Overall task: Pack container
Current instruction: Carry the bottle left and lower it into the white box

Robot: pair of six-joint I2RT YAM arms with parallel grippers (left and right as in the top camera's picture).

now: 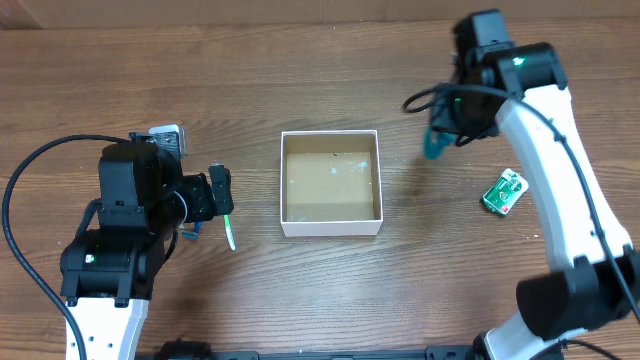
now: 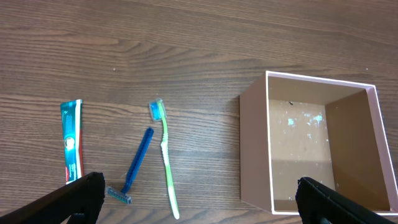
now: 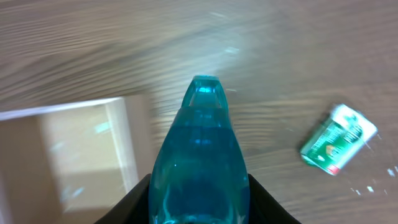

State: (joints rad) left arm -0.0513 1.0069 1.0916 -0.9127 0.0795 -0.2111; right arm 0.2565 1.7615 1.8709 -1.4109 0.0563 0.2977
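The container (image 1: 331, 227), a shallow white box with a tan inside, sits mid-table and holds nothing; it also shows in the left wrist view (image 2: 256, 149) and the right wrist view (image 3: 134, 143). My right gripper (image 1: 440, 138) is shut on a clear teal bottle (image 3: 199, 162), held above the table just right of the box. My left gripper (image 2: 199, 199) is open, left of the box, over a green toothbrush (image 2: 166, 158) and a blue razor (image 2: 135, 165). A toothpaste tube (image 2: 72, 140) lies further left.
A small green and white packet (image 1: 504, 192) lies on the wood table right of the box, also in the right wrist view (image 3: 339, 139). Black cables trail by both arms.
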